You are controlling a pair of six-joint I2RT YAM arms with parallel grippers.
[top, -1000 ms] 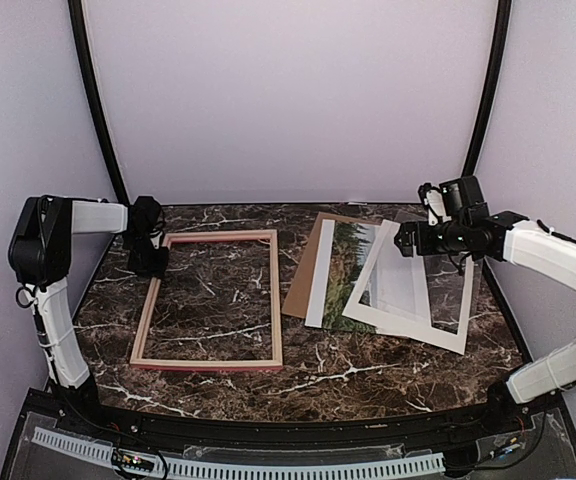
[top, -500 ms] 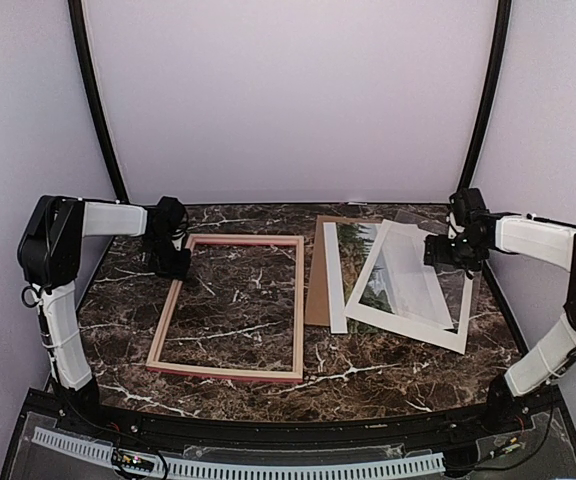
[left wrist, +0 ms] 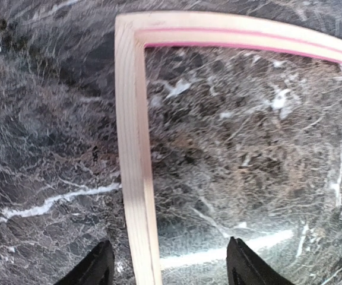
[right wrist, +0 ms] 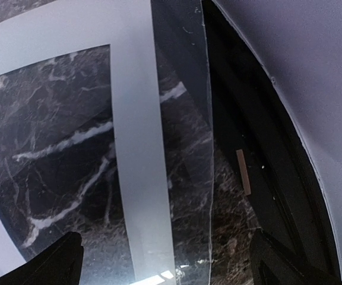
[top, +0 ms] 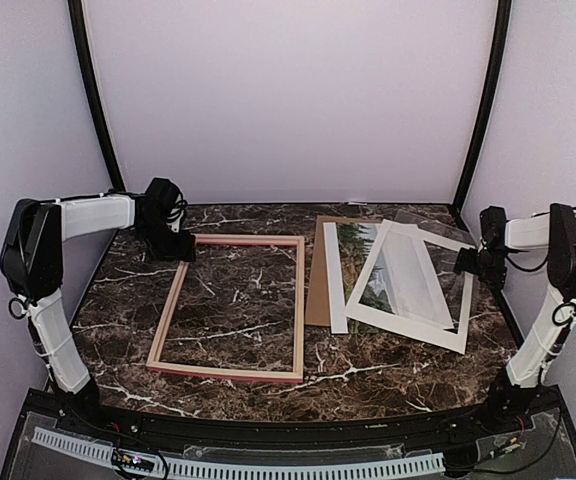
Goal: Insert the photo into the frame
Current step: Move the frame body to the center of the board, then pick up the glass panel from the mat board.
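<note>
Left end effector [top: 180,248] is at the far-left corner of the frame [top: 299,300]. In the wrist view its end effector [left wrist: 170,270] is open, with a finger on each side of one rail of the frame [left wrist: 132,148] close to the corner. There's a gap on both sides, so no visible contact and nothing held. The frame lies flat on the tabletop [top: 118,300], left of centre, with bare marble inside it. Right end effector [top: 471,262] is at the right edge of the tabletop, beside the stack. In the wrist view its end effector [right wrist: 171,264] has the jaws spread wide and holds nothing. It hangs over a white band of the mat [right wrist: 138,148] and the edge of a clear sheet [right wrist: 183,89]; can't tell whether the fingers touch either. The photo [top: 351,262] is outside the frame, lying face up on the brown board [top: 315,290] just right of the frame's right rail. Its white border shows on the left and green trees in the middle. The mat [top: 408,325] lies tilted across the photo's right part, and some of the print shows through its window. The clear sheet [top: 450,285] overlaps the mat's right side. The board's left edge is just beside the frame; can't tell if they touch.
</note>
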